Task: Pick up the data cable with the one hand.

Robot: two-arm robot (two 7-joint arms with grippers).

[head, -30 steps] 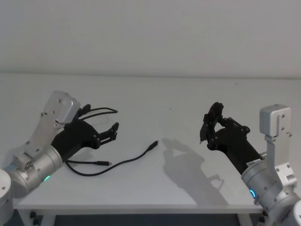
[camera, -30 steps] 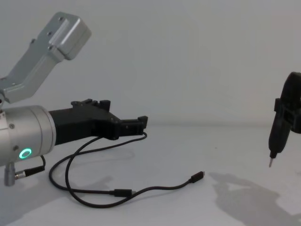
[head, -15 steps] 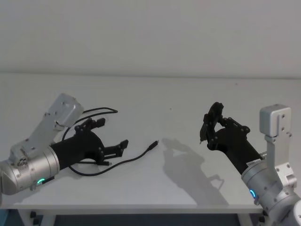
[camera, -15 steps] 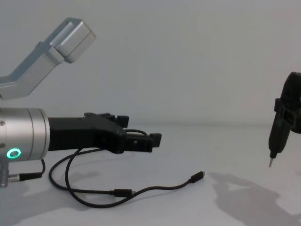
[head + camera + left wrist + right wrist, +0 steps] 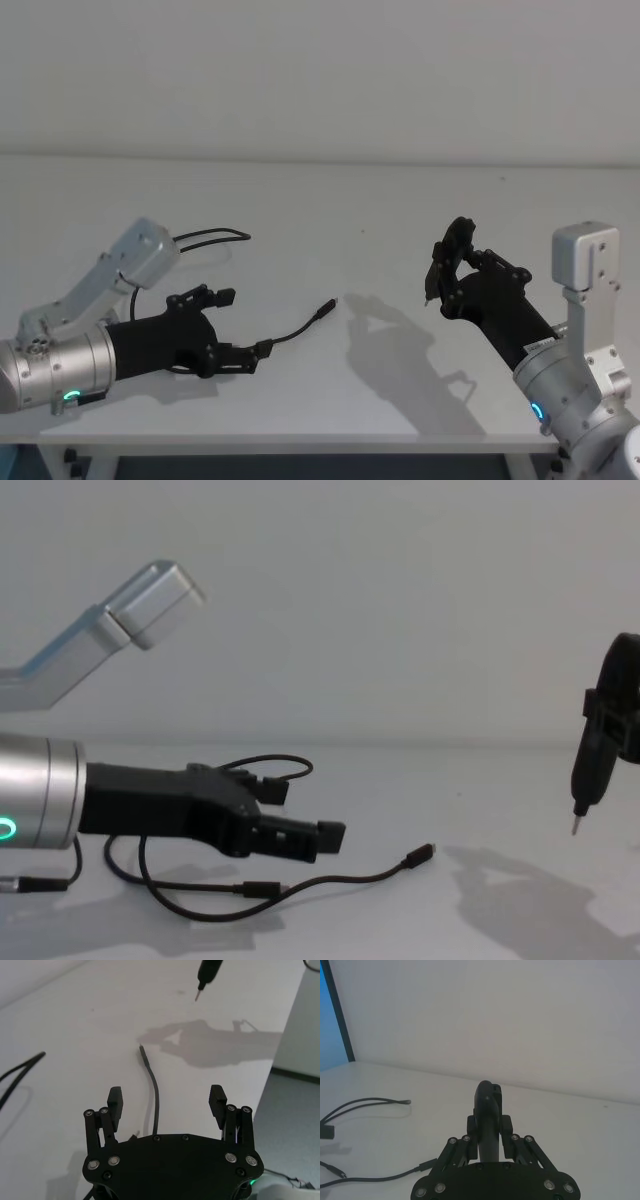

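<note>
Claw on left arm [image 5: 245, 322], lower left, spread wide low over the data cable [image 5: 295, 328] on the bench [image 5: 400, 210]; right claw [image 5: 450, 262] gripping pen tool [image 5: 592, 765].

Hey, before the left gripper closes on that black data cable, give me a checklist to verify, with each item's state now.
1. Left gripper open: ok, jaws wide apart.
2. Data cable lined up between the jaws: ok, by the left wrist view.
3. Gripper low enough to catch the cable: cannot tell; the chest view suggests it hangs above it.
4. Cable free on the table: ok, nothing lies on it.
5. Right gripper out of the way: ok, off to the right, shut on the pen-shaped tool.
</note>
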